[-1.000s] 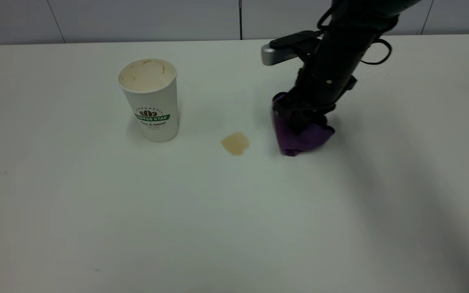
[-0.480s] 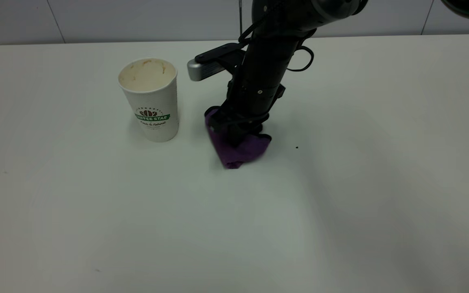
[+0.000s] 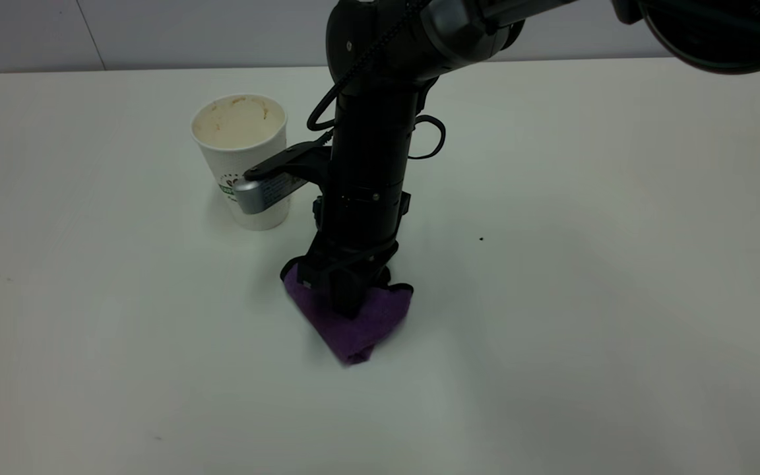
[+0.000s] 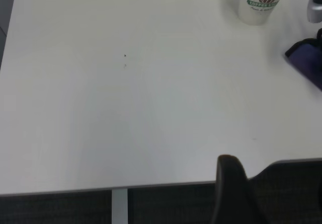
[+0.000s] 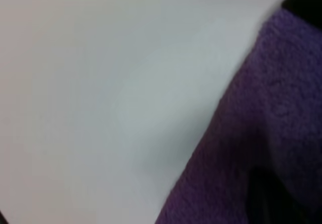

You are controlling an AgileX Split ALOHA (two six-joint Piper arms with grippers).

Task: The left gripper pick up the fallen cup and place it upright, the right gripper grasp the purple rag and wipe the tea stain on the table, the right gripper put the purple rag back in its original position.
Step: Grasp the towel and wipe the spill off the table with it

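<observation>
Wiping now: the right gripper (image 3: 347, 300), pinching the purple rag (image 3: 353, 322), presses it on the counter (image 3: 584, 297) near the upright cup (image 3: 243, 158). No stain shows, so next comes returning the rag, I judge.

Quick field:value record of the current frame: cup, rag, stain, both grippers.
cup: the cup upright on the table, empty, tan-stained inside
rag: the purple rag pressed on the table, in front of and to the right of the cup, apart from it
stain: no brown blotch visible on the table
right gripper: the right gripper pointing down, shut on the rag
left gripper: not in view; its wrist camera looks across the table at the cup
other: a black speck right of the arm
</observation>
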